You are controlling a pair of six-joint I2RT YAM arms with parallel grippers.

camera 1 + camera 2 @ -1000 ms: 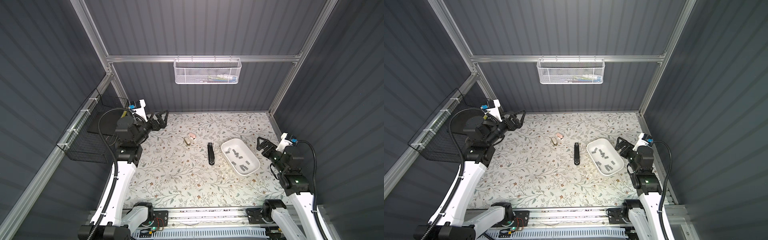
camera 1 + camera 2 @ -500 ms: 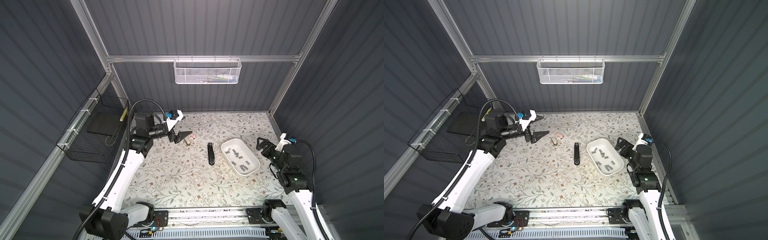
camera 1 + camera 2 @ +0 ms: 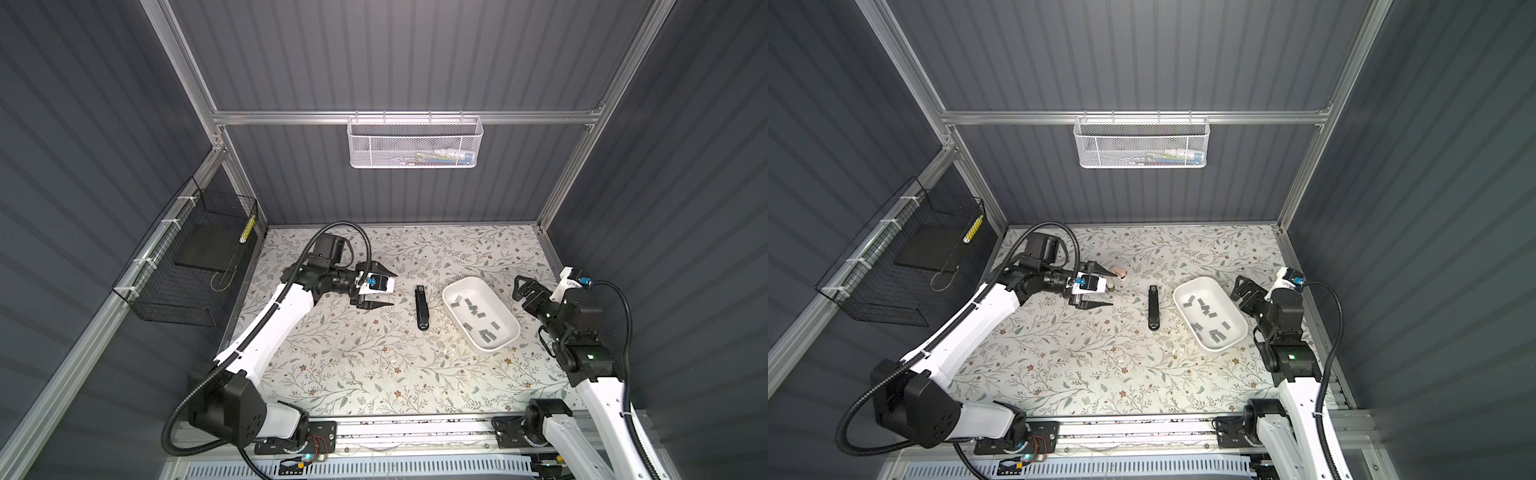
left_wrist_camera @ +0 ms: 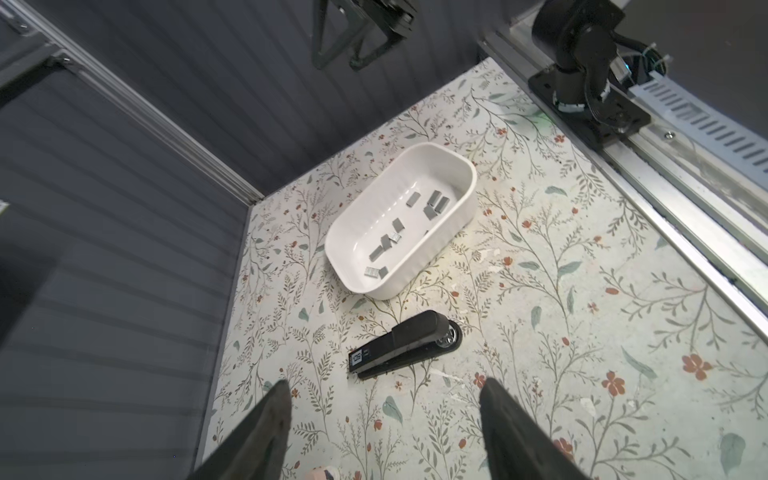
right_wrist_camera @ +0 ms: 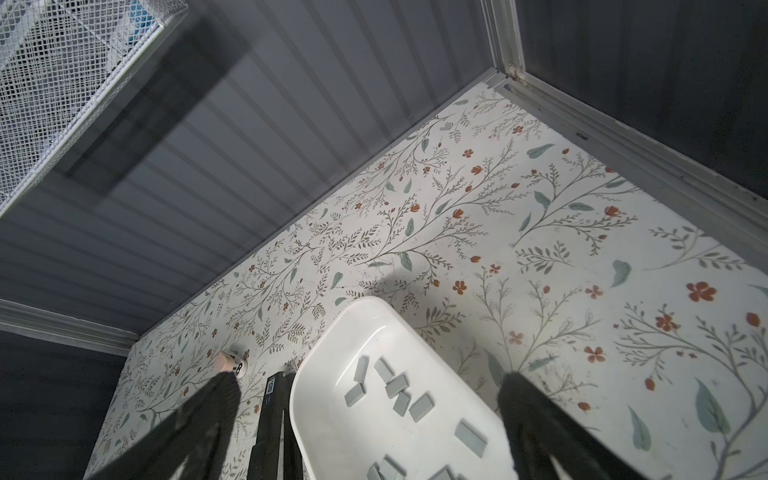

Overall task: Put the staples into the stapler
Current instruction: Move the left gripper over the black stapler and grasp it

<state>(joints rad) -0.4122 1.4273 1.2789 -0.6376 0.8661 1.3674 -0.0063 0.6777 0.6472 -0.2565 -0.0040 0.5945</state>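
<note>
On the bench (image 3: 374,365), in the middle, the black stapler (image 3: 421,306) lies long and flat, and it looks shut. No part of it is lifted or pulled out that I can see. Just to the right of it sits a white dish (image 3: 488,299). There is a small gap between the two.

All the staples (image 3: 475,311) are in that dish. They are little grey strips, scattered about the bottom. I see none of them on the bench and none in the stapler.

My left end effector (image 3: 392,291) hangs to the left of the stapler, near it but not touching it. Its fingers are spread apart and there is nothing between them. In the left wrist view the stapler lies just ahead of the two fingertips. A small pink thing (image 3: 1120,272) lies by this end effector, on the far side. I cannot tell what it is.

My right end effector (image 3: 517,287) is on the right, close to the dish. It is wide open too and holds nothing.

So I think the job has hardly begun. Nothing is picked up. The stapler has to be opened, one strip has to come out of the dish, it has to go inside the stapler, and then the stapler has to be shut. All of that is left to do.
</note>
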